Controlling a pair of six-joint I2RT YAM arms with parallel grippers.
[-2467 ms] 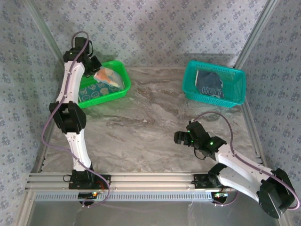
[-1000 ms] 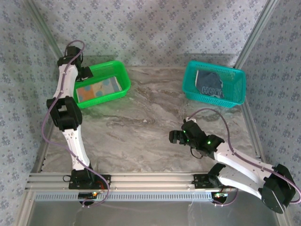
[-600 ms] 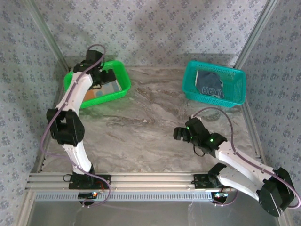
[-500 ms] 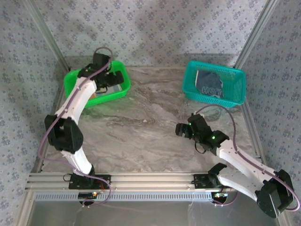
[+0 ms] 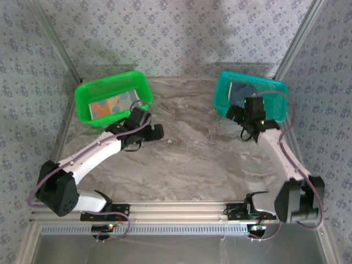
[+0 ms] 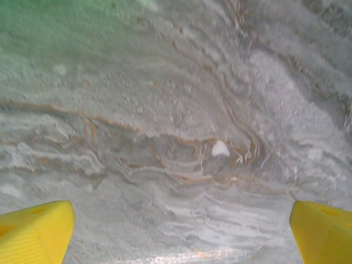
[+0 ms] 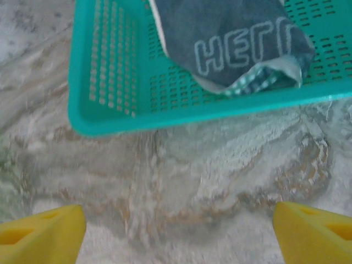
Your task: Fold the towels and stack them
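Slate towel lies inside teal basket, just beyond its near wall from right gripper, jaws spread, empty; lettering runs crosswise. Right arm nearer; left gripper, also spread, well apart from that basket. Count: two baskets, two cloths: slate with checked underside, dotted towel in green basket.

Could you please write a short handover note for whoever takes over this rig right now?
Left gripper: open, empty, over the table.
Right gripper: open, empty, just short of the teal basket.
Towels: dark lettered towel crumpled in the teal basket; dotted towel flat in the green basket.
Done: the dotted towel looks folded.
Left: fetch, fold and stack the dark lettered towel.
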